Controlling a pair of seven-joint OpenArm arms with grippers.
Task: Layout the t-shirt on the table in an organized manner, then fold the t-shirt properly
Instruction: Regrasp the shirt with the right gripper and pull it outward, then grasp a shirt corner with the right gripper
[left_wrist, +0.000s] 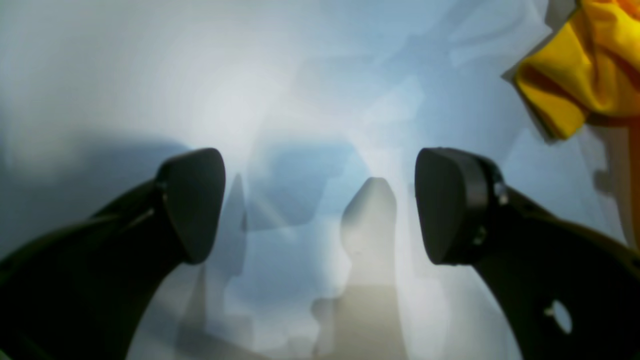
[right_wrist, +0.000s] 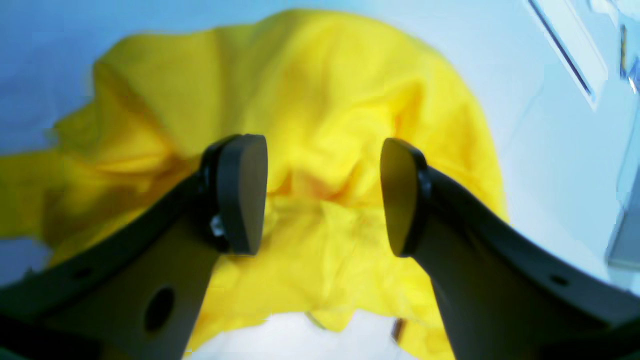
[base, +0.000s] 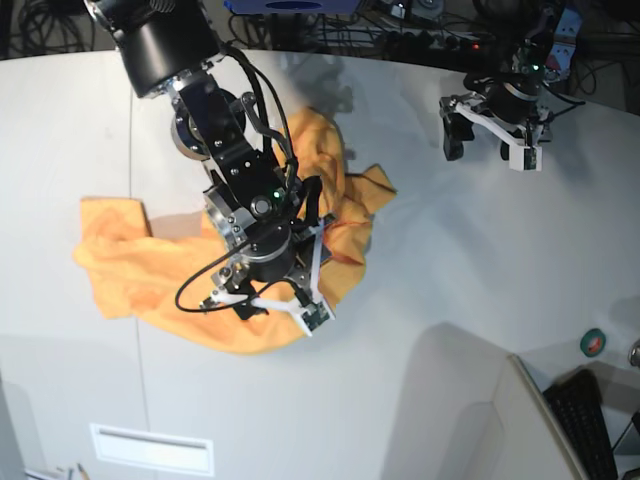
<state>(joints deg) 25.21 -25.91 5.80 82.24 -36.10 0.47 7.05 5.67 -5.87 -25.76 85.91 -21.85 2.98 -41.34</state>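
Right gripper (right_wrist: 322, 195) is hovering open over the crumpled t-shirt (right_wrist: 320, 90); left gripper (left_wrist: 320, 205) is idling open, empty (well apart). Risk: it's pinching several layers & bunching the cloth worse.

The t-shirt (base: 150, 270) is soft, matt orange-yellow cloth, creased and rumpled. The table (base: 450, 280) is smooth, pale and faintly glossy. Both tools' pads (right_wrist: 245, 192) look like matt black plastic.
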